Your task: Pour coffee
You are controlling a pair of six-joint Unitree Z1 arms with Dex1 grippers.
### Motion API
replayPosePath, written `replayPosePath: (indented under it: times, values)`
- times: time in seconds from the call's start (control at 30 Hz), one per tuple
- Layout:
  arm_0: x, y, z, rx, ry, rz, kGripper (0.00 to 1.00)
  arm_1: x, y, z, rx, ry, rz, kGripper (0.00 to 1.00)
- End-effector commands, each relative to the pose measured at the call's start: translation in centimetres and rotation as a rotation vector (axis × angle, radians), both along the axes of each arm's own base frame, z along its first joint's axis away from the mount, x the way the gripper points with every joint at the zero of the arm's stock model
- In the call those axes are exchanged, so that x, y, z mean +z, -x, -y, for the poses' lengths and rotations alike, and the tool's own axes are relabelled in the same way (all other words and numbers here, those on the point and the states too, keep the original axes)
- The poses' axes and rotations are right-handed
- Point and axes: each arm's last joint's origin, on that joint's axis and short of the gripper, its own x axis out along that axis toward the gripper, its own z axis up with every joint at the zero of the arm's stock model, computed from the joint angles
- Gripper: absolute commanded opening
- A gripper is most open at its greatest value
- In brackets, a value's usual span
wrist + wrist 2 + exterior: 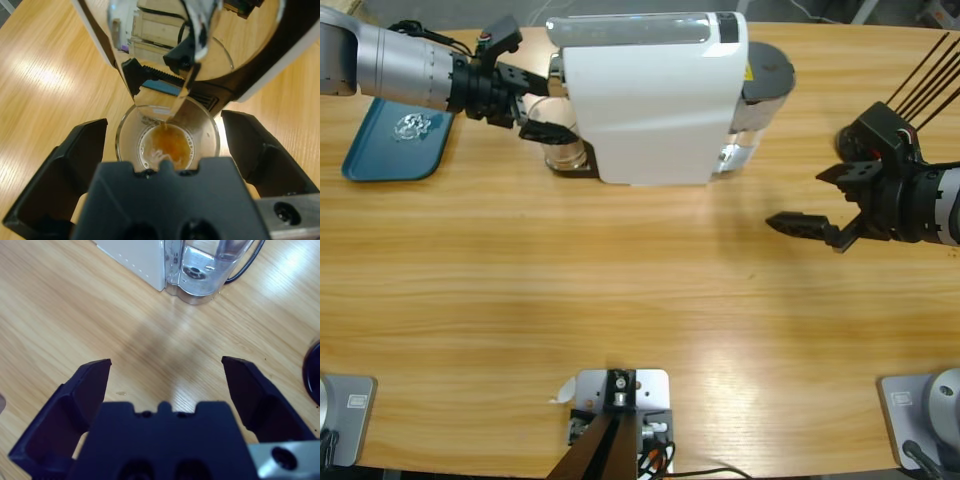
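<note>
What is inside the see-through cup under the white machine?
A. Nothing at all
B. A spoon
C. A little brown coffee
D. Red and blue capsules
C: the left wrist view shows a shallow pool of brown coffee at the bottom of the cup, between the open left end effector jaws.

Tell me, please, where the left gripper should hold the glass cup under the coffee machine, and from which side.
Grip the clear glass cup across its round wall, below the rim. Come level from its open side, where the left gripper already straddles it with open jaws. The white coffee machine overhangs it, so probably not from above.
</note>
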Motion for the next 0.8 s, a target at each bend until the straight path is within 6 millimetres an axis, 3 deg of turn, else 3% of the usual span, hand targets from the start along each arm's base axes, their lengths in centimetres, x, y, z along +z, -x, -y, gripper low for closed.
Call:
replayPosePath:
  times: [0.03,0.27,0.33,0.37,0.4,0.57,0.63,0.8]
  values:
    - [-2.2,-0.5,0.9,-0.025,-0.015,-0.047,0.97,-0.8,-0.3,-0.1,-0.004,0.002,-0.033,1.0]
    - [-2.4,0.1,0.6,-0.014,-0.027,-0.072,0.774,-0.7,-0.3,-0.1,-0.005,-0.002,-0.031,1.0]
    - [-2.4,0.2,0.6,-0.002,-0.025,-0.087,0.584,-0.7,-0.2,-0.1,-0.005,-0.002,-0.032,1.0]
    - [-2.5,0.2,0.5,0.016,-0.023,-0.106,0.342,-0.7,-0.2,-0.1,-0.005,-0.002,-0.033,1.0]
    - [-2.5,0.3,0.5,0.027,-0.027,-0.11,0.264,-0.8,-0.2,-0.1,-0.005,-0.001,-0.033,1.0]
    - [-2.5,0.8,0.2,0.027,-0.031,-0.112,0.26,-0.8,-0.3,-0.1,-0.007,-0.001,-0.035,1.0]
    - [-2.3,0.9,0.2,0.025,-0.029,-0.111,0.199,-0.8,-0.3,-0.1,-0.008,-0.002,-0.035,1.0]
    - [-1.0,1.7,-0.8,0.053,-0.029,-0.08,0.191,-0.8,-0.3,-0.1,-0.008,-0.002,-0.035,1.0]
